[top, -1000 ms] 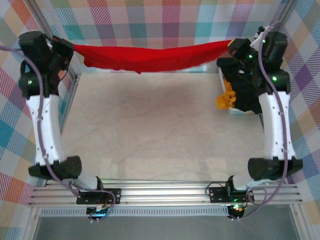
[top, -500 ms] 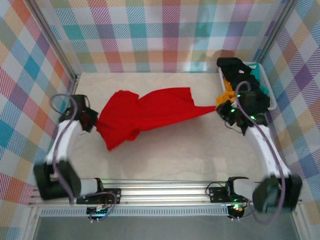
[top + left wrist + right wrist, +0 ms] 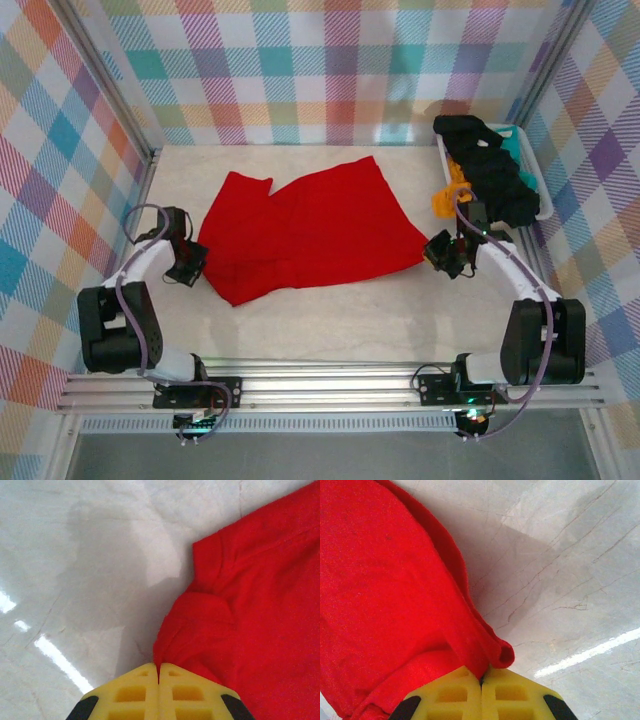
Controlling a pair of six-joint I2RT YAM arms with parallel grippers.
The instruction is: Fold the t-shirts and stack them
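the red t-shirt [image 3: 310, 230] had dropped flat mid-frame onto the bench [image 3: 340, 320], left end effector [image 3: 192, 262] and right end effector [image 3: 441, 252] clamping its edges.

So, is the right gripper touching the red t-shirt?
Touching. The right wrist view shows the right gripper shut on the edge of the red t-shirt, with a fold of cloth pinched in it.
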